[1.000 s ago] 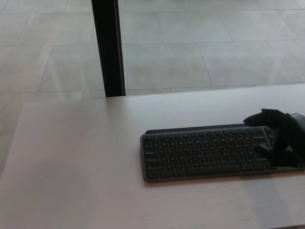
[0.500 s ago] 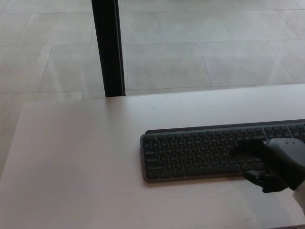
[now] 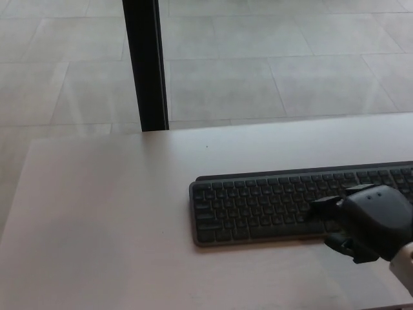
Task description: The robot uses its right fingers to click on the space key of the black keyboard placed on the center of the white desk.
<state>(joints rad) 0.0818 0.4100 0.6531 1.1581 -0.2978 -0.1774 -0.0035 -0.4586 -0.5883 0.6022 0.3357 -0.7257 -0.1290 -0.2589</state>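
Fingers [image 3: 321, 205] of the right hand [image 3: 369, 221] are bunched and extended over the bottom key row of the black keyboard [image 3: 271, 205], grasping nothing.

Risk: the thick digits overlap several keys, so a downward press may strike a neighbouring key instead of, or together with, the space key; contact cannot be confirmed, as the hand hides that part of the row. An off-centre push could also slide the keyboard across the white desk [image 3: 110, 213]. Pose: the hand enters from the lower right, knuckles up, tips pointing left over the front edge of the keyboard. The keyboard lies right of desk centre, running past the picture's right edge. No left hand shows.
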